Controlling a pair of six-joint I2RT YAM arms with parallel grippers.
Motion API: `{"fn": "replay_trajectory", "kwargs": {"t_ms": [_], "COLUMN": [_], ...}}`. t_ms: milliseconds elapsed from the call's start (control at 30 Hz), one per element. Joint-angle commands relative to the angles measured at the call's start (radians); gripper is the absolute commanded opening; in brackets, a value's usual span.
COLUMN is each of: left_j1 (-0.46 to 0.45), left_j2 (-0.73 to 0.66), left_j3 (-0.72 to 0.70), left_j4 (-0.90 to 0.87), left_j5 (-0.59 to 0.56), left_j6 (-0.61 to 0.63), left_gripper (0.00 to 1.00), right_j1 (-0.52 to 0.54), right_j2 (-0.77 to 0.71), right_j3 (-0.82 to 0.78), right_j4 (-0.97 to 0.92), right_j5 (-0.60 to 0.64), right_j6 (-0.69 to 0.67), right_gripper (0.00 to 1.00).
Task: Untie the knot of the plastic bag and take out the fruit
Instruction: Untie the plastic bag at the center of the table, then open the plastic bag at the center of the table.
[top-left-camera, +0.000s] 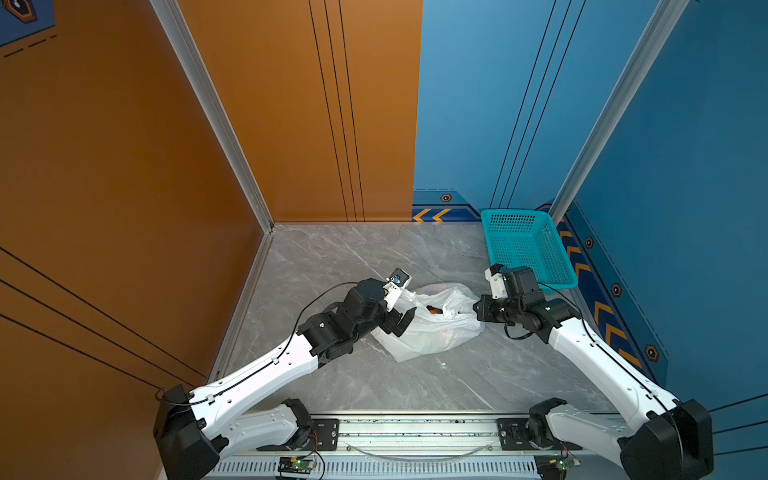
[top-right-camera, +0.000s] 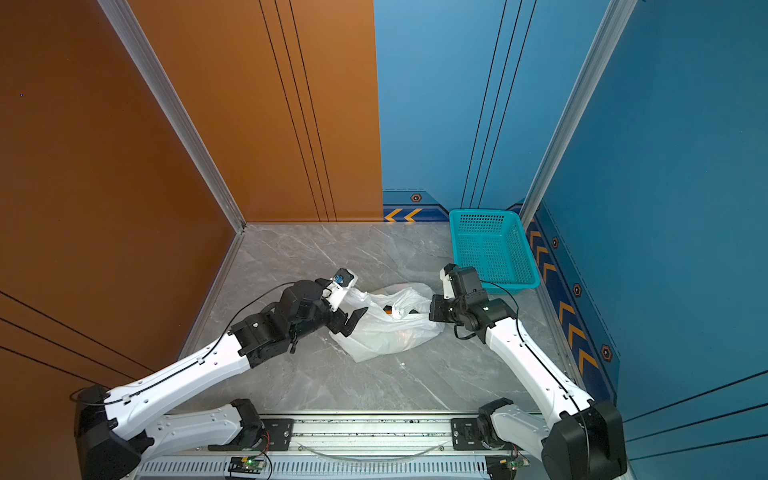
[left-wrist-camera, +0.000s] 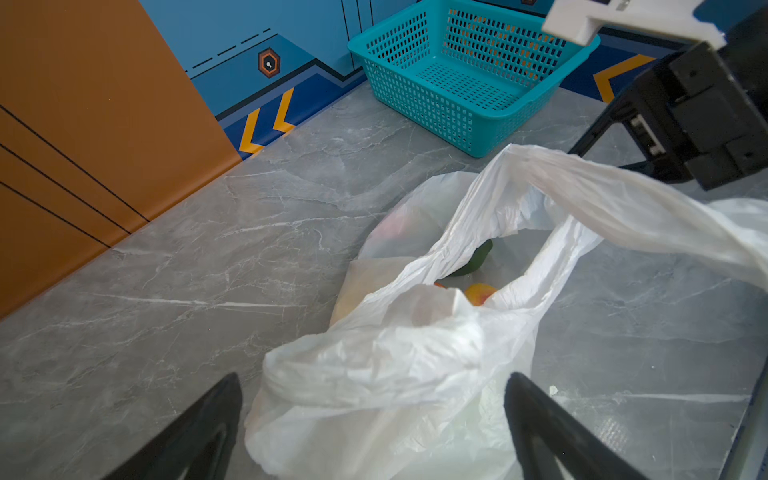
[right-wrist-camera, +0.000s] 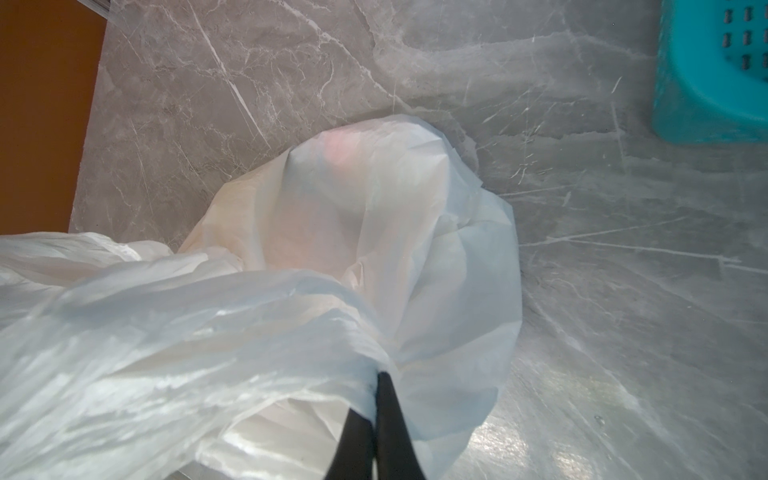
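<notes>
Spread wide, my left gripper (left-wrist-camera: 374, 380) straddles the plastic bag (left-wrist-camera: 395, 365) on the grey table (left-wrist-camera: 166, 291); my right gripper (right-wrist-camera: 376, 386) is clamped on its stretched edge. Fruit (left-wrist-camera: 480, 293) shows inside the open mouth.

Both top views look down from high above the near edge of the table (top-left-camera: 332, 257), sharing nearly the whole scene. Each wrist camera looks at the bag (left-wrist-camera: 395, 365) from very near; the left one also faces the basket (left-wrist-camera: 415, 95).
</notes>
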Motion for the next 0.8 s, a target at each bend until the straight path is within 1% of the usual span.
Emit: {"fn": "replay_trajectory", "kwargs": {"t_ms": [0, 100, 133, 267, 367, 467, 533, 567, 600, 700, 767], "left_j1": [0.0, 0.013, 0.014, 0.024, 0.023, 0.023, 0.021, 0.016, 0.015, -0.007, -0.014], "left_j2": [-0.004, 0.011, 0.022, 0.086, 0.15, 0.196, 0.211, 0.22, 0.228, 0.252, 0.272], "left_j3": [-0.003, -0.025, -0.024, 0.001, 0.05, 0.101, 0.107, 0.146, 0.156, 0.194, 0.208], "left_j4": [0.064, 0.137, 0.152, 0.227, 0.193, 0.097, 0.065, 0.047, 0.047, -0.032, -0.062], "left_j5": [-0.057, -0.068, -0.069, 0.018, 0.04, 0.016, 0.01, -0.007, -0.006, -0.034, -0.049], "left_j6": [-0.198, -0.361, -0.397, -0.511, -0.583, -0.664, -0.692, -0.704, -0.7, -0.678, -0.674], "left_gripper": [0.99, 0.99, 0.99, 1.0, 0.97, 0.9, 0.88, 0.81, 0.79, 0.67, 0.55], "right_j1": [0.012, 0.02, 0.022, 0.025, 0.027, 0.032, 0.035, 0.038, 0.04, 0.043, 0.043], "right_j2": [-0.006, -0.007, -0.007, -0.007, -0.011, -0.019, -0.026, -0.027, -0.029, -0.027, -0.026], "right_j3": [0.021, 0.019, 0.02, 0.019, 0.02, 0.018, 0.016, 0.013, 0.01, 0.002, -0.001], "right_j4": [-0.009, -0.002, -0.002, -0.002, 0.001, 0.005, 0.008, 0.012, 0.016, 0.027, 0.034], "right_j5": [0.016, 0.018, 0.019, 0.021, 0.025, 0.034, 0.036, 0.038, 0.039, 0.041, 0.041], "right_j6": [0.02, 0.024, 0.023, 0.024, 0.027, 0.035, 0.039, 0.042, 0.044, 0.047, 0.05], "right_gripper": [0.0, 0.0, 0.0, 0.0, 0.0, 0.0, 0.0, 0.0, 0.0, 0.0, 0.0]}}
